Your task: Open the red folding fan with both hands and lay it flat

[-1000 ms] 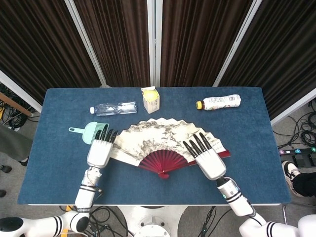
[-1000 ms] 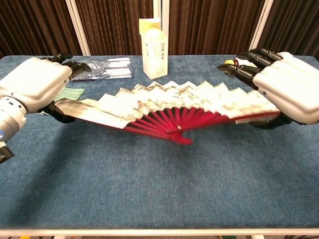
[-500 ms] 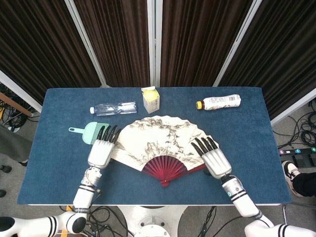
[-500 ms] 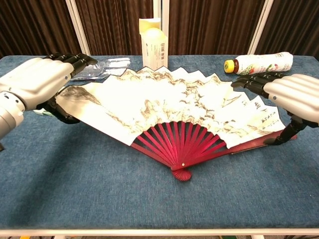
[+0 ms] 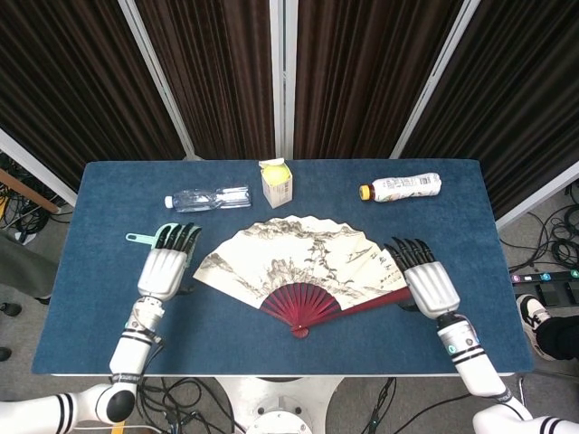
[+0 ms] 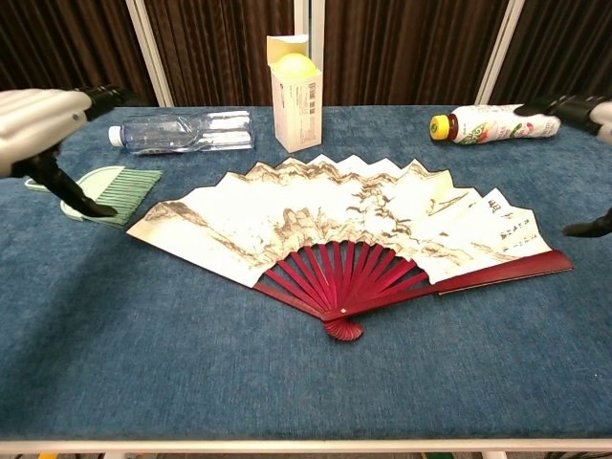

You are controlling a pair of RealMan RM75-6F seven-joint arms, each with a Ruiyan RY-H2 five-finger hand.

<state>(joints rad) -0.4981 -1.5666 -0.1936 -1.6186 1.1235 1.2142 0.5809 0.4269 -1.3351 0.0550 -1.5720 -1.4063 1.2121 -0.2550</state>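
Lying fan [image 5: 303,267] between both robot hands

Dark brown pleated curtains [image 5: 217,72] fill the upper frame, split by slanted white frame bars [image 5: 154,68]. A table with a blue cloth top [image 5: 99,307] fills centre frame; grey floor [image 5: 27,380] shows lower left and along the right edge. Black cables [image 5: 552,226] lie tangled at right, with a wooden piece [image 5: 23,190] at far left.

I see a clear bottle [image 5: 209,199] lying flat, carton [image 5: 277,183] upright, labelled bottle [image 5: 399,188] on its side, green hand brush beside.
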